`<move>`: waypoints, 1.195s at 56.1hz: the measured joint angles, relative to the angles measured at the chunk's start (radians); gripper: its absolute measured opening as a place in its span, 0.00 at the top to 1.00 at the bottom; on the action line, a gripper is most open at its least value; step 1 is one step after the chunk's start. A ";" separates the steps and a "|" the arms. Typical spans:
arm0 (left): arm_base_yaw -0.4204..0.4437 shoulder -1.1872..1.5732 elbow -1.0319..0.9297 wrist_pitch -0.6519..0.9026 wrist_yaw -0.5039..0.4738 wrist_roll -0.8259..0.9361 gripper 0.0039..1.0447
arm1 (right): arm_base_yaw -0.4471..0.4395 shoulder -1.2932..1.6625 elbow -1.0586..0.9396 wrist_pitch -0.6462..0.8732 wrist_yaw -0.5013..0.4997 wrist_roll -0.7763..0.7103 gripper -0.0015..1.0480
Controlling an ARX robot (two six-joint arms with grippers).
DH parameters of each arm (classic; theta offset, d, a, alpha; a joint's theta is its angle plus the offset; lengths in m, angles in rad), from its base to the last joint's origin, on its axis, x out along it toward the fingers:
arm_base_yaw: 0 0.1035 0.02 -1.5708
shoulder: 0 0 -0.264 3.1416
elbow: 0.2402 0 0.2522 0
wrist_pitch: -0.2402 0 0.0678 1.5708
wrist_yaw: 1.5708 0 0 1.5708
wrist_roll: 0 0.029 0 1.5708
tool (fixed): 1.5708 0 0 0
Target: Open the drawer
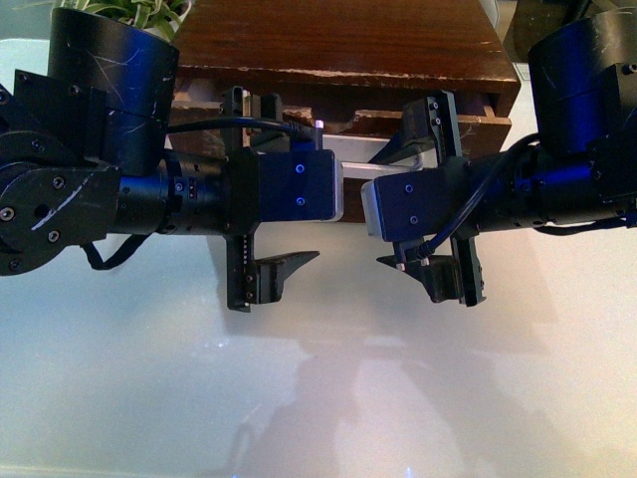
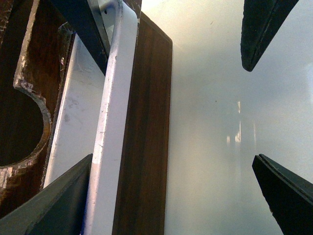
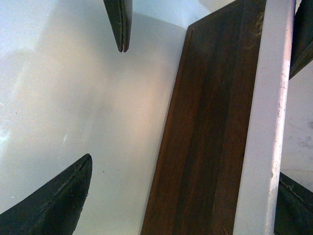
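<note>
The drawer (image 1: 478,110) sits in a dark brown cabinet at the far edge of the table, its front scratched and whitish (image 2: 73,122). A half-round notch (image 2: 19,127) cuts its top edge. Its long white bar handle (image 1: 353,149) runs between my two grippers. My left gripper (image 1: 261,189) is open and straddles the handle (image 2: 115,122); one finger (image 2: 54,205) sits behind the bar, the other (image 2: 286,196) hangs over the table. My right gripper (image 1: 433,194) is open too, around the same handle (image 3: 266,122), with fingers (image 3: 58,196) on either side of it.
A plain dark brown front (image 2: 146,147) lies under the handle, next to the white table (image 1: 328,398). A potted plant (image 1: 129,15) stands beside the cabinet. The two wrists almost meet in front of the cabinet.
</note>
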 joint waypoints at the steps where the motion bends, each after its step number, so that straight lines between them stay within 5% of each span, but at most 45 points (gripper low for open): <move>1: -0.001 -0.002 -0.005 0.003 0.000 0.000 0.08 | 0.002 -0.002 -0.005 0.003 0.001 0.000 0.09; 67: -0.013 -0.107 -0.193 0.040 0.027 0.030 0.08 | 0.071 -0.073 -0.167 0.041 0.053 -0.021 0.08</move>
